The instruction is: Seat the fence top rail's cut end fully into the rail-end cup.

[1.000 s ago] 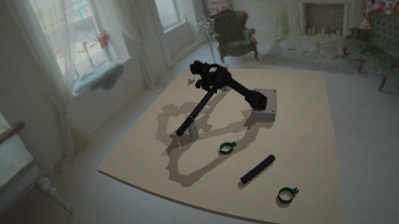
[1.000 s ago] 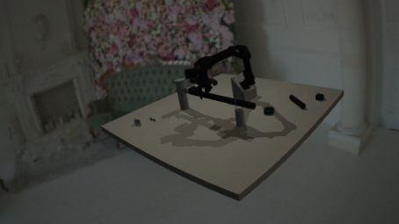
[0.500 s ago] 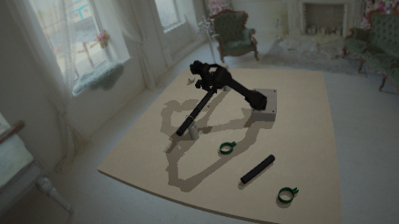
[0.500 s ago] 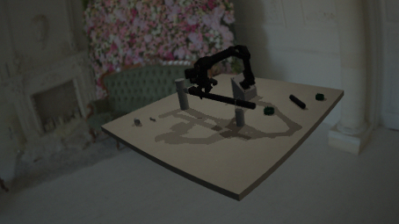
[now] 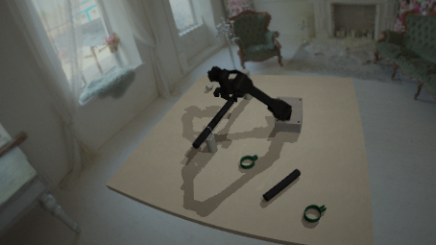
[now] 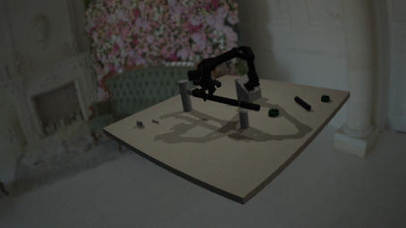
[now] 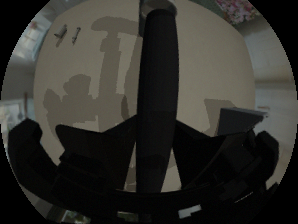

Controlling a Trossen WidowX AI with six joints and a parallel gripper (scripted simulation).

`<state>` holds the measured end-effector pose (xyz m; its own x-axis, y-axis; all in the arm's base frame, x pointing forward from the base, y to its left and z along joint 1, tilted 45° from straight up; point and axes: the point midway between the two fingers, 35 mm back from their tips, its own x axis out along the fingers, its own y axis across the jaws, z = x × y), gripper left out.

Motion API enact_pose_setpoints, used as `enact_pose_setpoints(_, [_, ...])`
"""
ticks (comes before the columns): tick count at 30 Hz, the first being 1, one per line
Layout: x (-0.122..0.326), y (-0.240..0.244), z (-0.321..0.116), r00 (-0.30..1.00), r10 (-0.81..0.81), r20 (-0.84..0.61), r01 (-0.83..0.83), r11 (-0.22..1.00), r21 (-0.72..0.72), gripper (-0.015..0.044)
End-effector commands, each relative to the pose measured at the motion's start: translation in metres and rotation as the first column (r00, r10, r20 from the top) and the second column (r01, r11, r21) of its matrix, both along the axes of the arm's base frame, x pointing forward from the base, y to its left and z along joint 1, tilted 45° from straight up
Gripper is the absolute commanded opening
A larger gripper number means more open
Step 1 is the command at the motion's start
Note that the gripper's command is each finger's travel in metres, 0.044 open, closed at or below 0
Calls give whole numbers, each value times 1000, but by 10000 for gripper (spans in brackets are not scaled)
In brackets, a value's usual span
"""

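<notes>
The black top rail (image 5: 216, 121) (image 6: 230, 102) (image 7: 157, 75) is held above the table, roughly level. Its near part passes over the short grey post (image 5: 211, 143) (image 6: 244, 120), where the thin loop cap is barely visible. The other end points at the upper part of the big grey post (image 6: 186, 100). In the wrist view that end meets a dark grey round shape at the top; the cup and band are too dark to tell apart, so seating depth cannot be told. My gripper (image 5: 230, 98) (image 6: 212, 94) (image 7: 153, 119) is shut on the rail near the big post.
A grey block (image 5: 296, 111) (image 7: 240, 121) stands by the arm's base. Two green rings (image 5: 248, 167) (image 6: 325, 98) and a loose black rod (image 5: 281, 184) (image 6: 302, 103) lie on the table (image 5: 331, 155) (image 6: 215, 171). Small grey hardware (image 6: 139, 123) (image 7: 61, 32) lies to the left of the big post.
</notes>
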<state>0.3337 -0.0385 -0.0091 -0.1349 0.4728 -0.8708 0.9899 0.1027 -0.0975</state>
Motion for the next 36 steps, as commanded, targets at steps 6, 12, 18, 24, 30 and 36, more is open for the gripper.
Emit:
enact_pose_setpoints(6, [2,-7,0,1000,-3,6,3,1000,-7,0])
enact_pose_setpoints(12, [3,-10,0,1000,-3,7,3,1000,-7,0])
enact_pose_setpoints(18, [4,-12,0,1000,-3,7,3,1000,-7,0])
enact_pose_setpoints(24, [6,-15,0,1000,-2,7,3,1000,-7,0])
enact_pose_setpoints(30, [8,-16,0,1000,-2,7,3,1000,-7,0])
enact_pose_setpoints(36, [10,-16,1,1000,-2,7,3,1000,-7,0])
